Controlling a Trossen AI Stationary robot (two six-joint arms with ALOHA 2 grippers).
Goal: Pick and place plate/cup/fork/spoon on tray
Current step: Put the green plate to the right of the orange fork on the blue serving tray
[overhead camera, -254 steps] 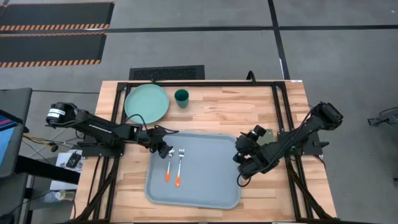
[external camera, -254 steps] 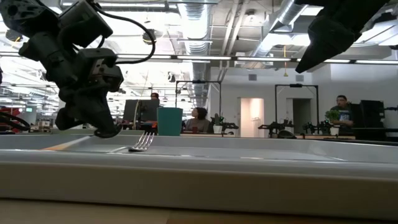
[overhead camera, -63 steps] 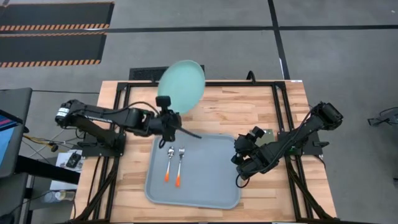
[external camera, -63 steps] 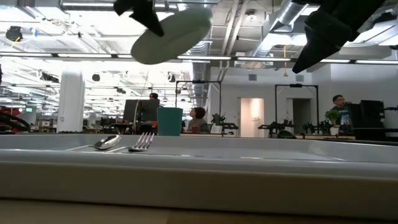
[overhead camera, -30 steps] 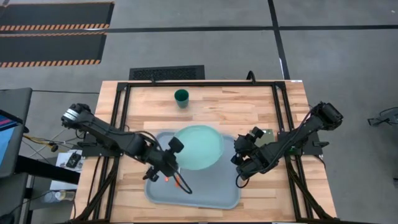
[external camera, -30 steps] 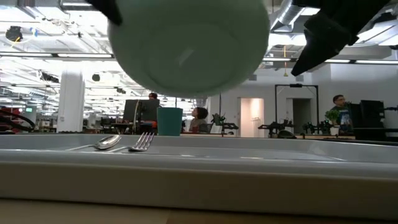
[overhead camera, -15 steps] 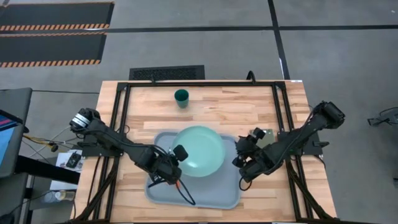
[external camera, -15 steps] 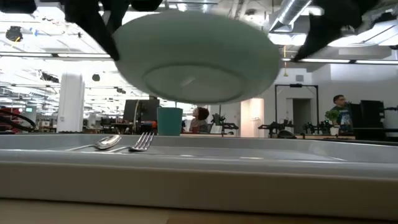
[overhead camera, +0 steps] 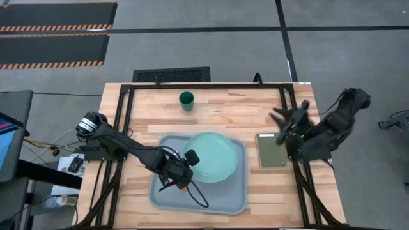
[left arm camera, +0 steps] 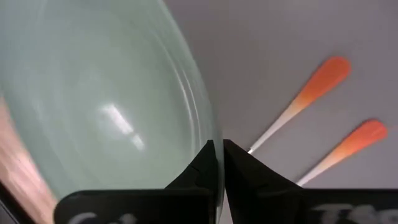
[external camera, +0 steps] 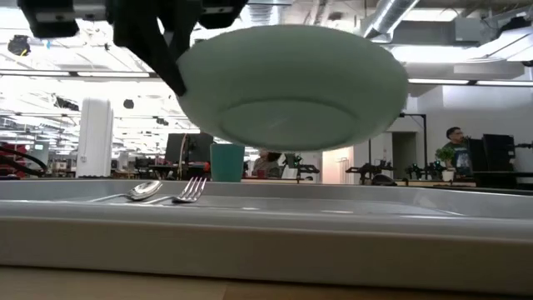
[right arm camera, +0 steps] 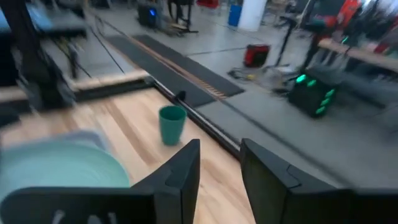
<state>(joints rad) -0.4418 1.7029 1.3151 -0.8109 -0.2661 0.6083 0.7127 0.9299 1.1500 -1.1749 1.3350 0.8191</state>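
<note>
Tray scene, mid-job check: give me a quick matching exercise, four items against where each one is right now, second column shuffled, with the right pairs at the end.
Things:
1. plate
2. cup
3. fork
4. grey-green pad

Places:
A. lying on the tray beside the spoon
B. standing on the wood table, beyond the tray
C. flat on the table beside the tray, near the right gripper
D. held by its rim in the left gripper, above the tray, not yet down

Pairs: 1-D, 2-B, 3-A, 4-C
</note>
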